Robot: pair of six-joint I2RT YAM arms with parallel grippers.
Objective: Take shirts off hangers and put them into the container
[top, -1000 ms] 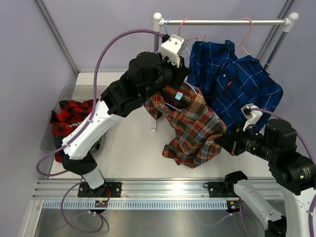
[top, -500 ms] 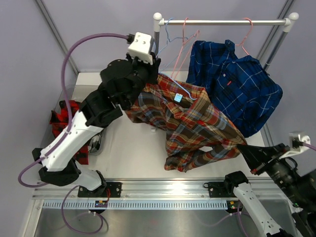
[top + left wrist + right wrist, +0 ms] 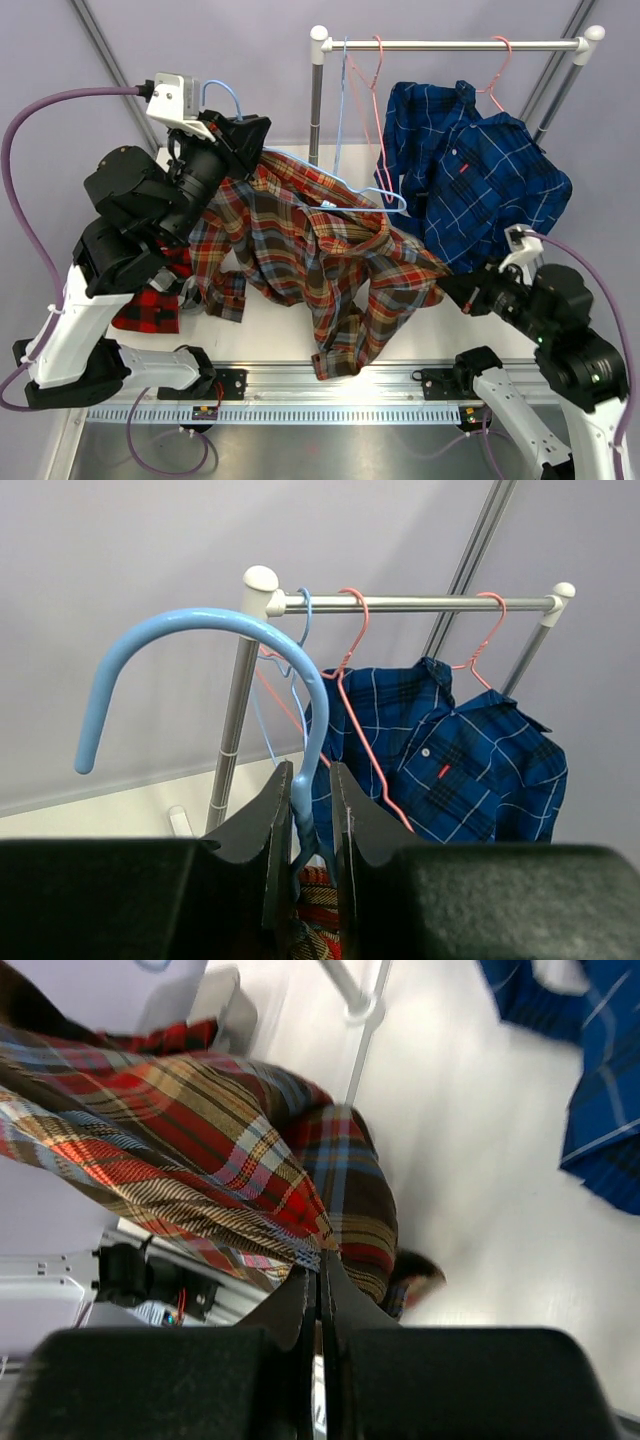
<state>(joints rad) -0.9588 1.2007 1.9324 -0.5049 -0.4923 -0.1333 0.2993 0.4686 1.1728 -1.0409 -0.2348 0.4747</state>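
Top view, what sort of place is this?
Probably a robot lab test cell: clothes rail on a white table, plain lilac wall panels, left arm and right arm bolted to a metal track.

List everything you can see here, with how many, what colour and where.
tartan shirt: one, brown-red-yellow, stretched above the table between the two grippers
blue shirt: one, blue with pale lines, hanging from the right part of the rail
red shirt: one, red-and-black check, far left, partly hidden by the left arm
held hanger: one, light blue, gripped at its neck
bare hangers: two, one light blue and one pink, at the rail's left end
pink hanger: one, carrying the blue shirt
rail: one, silver, at the back
table: one, white
left gripper: shut on the held hanger
right gripper: shut on the tartan shirt's edge
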